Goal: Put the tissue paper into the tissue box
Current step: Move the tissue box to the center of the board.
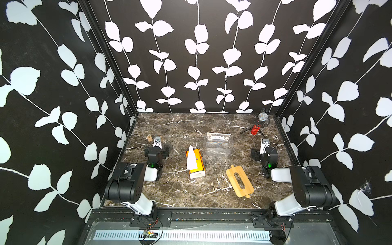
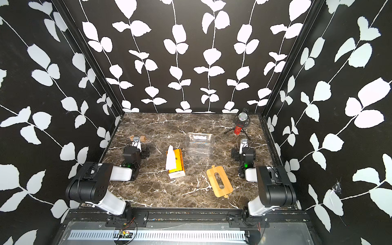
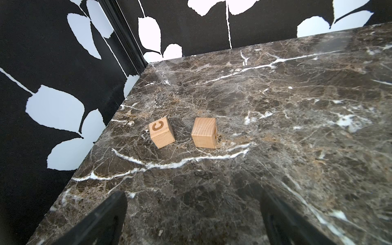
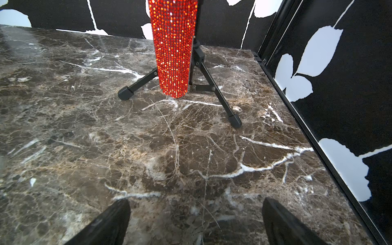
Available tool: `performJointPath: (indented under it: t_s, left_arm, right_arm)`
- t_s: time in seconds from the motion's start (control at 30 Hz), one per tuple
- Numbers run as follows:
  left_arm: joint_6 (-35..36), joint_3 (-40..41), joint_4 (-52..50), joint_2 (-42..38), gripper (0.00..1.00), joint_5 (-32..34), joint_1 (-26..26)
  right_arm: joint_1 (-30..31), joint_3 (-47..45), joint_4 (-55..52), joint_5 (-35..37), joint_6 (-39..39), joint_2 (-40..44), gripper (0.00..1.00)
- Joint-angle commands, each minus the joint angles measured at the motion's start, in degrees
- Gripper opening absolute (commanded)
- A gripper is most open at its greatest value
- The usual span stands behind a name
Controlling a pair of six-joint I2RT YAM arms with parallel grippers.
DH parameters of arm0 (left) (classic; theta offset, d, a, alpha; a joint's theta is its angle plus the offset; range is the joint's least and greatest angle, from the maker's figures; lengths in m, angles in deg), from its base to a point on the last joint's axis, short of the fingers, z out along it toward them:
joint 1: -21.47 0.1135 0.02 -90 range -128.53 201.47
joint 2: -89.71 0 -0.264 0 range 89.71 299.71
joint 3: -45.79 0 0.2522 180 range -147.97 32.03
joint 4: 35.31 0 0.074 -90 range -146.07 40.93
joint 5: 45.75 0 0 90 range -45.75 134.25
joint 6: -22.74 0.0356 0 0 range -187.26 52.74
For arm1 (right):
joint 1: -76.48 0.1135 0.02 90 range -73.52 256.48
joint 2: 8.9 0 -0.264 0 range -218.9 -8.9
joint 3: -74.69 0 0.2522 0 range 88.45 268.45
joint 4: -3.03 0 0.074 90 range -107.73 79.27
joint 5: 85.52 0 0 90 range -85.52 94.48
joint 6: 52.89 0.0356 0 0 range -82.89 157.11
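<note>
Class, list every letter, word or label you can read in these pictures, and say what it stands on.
"C": on the top face of the wooden block nearer the side wall.
On the other wooden block: a side mark, turned away, unreadable.
On the tissue paper's orange-yellow top: dark print, too blurred.
On the tissue box: patterned label, too blurred.

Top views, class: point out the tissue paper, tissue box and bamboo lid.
tissue paper (image 1: 200,161): in a top view, on its orange-yellow top.
tissue box (image 1: 218,149): in a top view, on its near wall.
bamboo lid (image 1: 246,192): in a top view, on wood at its near end.
</note>
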Motion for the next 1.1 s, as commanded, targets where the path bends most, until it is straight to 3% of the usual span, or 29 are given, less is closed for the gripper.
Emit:
performJointPath:
  t_s: [0.0, 0.1, 0.17, 0.3, 0.4, 0.5, 0.7, 0.83, 0.93, 1.07]
  left_arm:
    - [-0.3, -0.5, -0.1, -1.0, 0.99, -0.4, 0.3]
    - [-0.2, -0.2, 0.7, -1.2, 0.99, 0.0, 0.2]
    - [0.7, -0.7, -1.7, -3.6, 0.99, -0.7, 0.2]
    - [-4.9, -12.5, -34.5, -15.8, 0.99, 7.4, -0.2]
    - [-7.3, -17.2, -43.5, -21.9, 0.99, 6.3, -0.2]
    - [-10.8, -19.7, -47.2, -27.1, 0.99, -1.1, -0.2]
    - [-17.5, -25.8, -52.2, -28.9, 0.94, -20.3, -0.6]
    - [-15.5, -28.3, -55.2, -26.7, 0.95, -31.4, -3.1]
    - [-13.9, -29.4, -57.8, -25.6, 0.95, -34.3, -5.5]
    - [-15.0, -30.1, -60.3, -24.5, 0.95, -31.6, -9.7]
  right_arm:
    - [0.1, 1.9, 0.8, -0.6, -0.2, 0.3, 0.99]
    - [0.1, 1.9, 1.2, 0.2, -0.1, 0.7, 0.99]
    - [0.4, 3.7, -5.0, 1.0, 0.1, 4.3, 1.0]
    - [1.7, 9.5, -24.2, 3.6, 1.8, 16.2, 1.0]
    - [3.5, 13.7, -32.9, 1.7, 5.2, 23.5, 0.99]
    - [6.9, 20.5, -41.1, -1.2, 7.9, 26.3, 0.99]
    - [17.8, 38.6, -59.9, 0.3, 11.2, 17.0, 0.9]
    - [22.2, 46.1, -64.4, 3.1, 13.2, 7.0, 0.87]
    - [22.8, 51.1, -68.8, 5.7, 16.8, -0.5, 0.85]
    - [22.9, 53.2, -69.0, 4.9, 19.8, -7.3, 0.74]
